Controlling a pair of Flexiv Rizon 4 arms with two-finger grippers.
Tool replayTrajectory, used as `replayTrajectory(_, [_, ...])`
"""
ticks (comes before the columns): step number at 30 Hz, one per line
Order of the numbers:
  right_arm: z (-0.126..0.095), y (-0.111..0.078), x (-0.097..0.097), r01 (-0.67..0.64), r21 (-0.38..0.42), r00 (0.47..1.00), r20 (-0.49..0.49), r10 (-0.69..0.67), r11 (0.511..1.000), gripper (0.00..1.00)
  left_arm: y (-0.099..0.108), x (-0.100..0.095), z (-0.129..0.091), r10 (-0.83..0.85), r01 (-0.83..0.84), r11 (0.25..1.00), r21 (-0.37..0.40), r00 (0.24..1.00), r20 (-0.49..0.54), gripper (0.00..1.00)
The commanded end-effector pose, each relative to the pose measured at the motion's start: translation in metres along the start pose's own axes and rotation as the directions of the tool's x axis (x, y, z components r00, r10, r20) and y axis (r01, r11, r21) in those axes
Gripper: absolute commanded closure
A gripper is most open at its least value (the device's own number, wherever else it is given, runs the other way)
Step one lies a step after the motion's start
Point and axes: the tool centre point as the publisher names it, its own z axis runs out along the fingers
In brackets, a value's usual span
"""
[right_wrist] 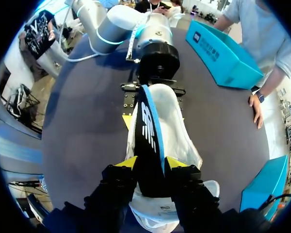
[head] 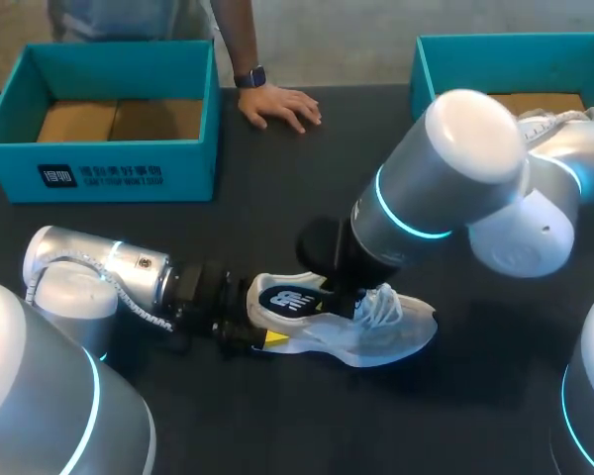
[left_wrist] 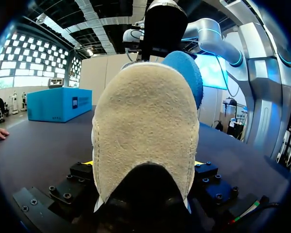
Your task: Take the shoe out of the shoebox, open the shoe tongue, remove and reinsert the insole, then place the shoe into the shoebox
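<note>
Shoe (head: 381, 336): white sneaker, sitting on its sole around the middle of the table. It is lying outside both boxes, toe pointing toward the right edge.

Left gripper (head: 252, 332): I am holding it low at the heel, its fingers clamped on the heel's two sides.

Insole (right_wrist: 148, 131): black with a blue edge, standing on edge above the shoe's opening.

Right gripper (right_wrist: 150, 165): I am keeping this pincer clamped on the insole, one yellow tip on each face, over the laces.

Left shoebox (head: 99, 173): teal, open, sitting at the far left corner.

Right shoebox (head: 426, 79): teal, open, sitting at the far right corner.

Person's hand (head: 277, 104): resting flat at the far edge, between the boxes.
</note>
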Motion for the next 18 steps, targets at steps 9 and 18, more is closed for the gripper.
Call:
replayTrajectory(9, [-0.009, 0.018, -0.009, -0.003, 0.03, 0.994, -0.11, 0.006, 1.0, 0.65, 0.002, 0.0, 0.001, -0.001, 0.001, 1.0, -0.001, 1.0, 0.002, 1.0])
replayTrajectory(18, [-0.01, 0.029, -0.002, -0.005, 0.021, 0.98, -0.198, 0.009, 1.0, 0.69, 0.002, 0.0, 0.001, -0.001, 0.001, 1.0, -0.001, 1.0, 0.002, 1.0])
